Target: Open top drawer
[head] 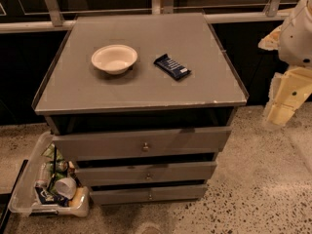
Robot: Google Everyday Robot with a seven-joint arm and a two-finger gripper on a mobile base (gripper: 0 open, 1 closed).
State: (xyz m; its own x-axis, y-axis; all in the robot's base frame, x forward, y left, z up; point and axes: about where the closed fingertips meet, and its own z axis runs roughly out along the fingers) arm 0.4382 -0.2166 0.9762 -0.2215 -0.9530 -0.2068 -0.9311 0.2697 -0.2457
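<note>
Rightward, gripper (279,112) hangs apart from top drawer (141,143); bin (22,190) holds a cup (66,186).

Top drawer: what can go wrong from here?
1. The end effector hangs right of the cabinet, away from the top drawer and its small knob. Coming in from the side, it could clip the cabinet's corner or slip off the knob.
2. The middle drawer just below has a similar knob, so it might grab the wrong one.
3. A hard pull might jolt the bowl and bar on top.
</note>
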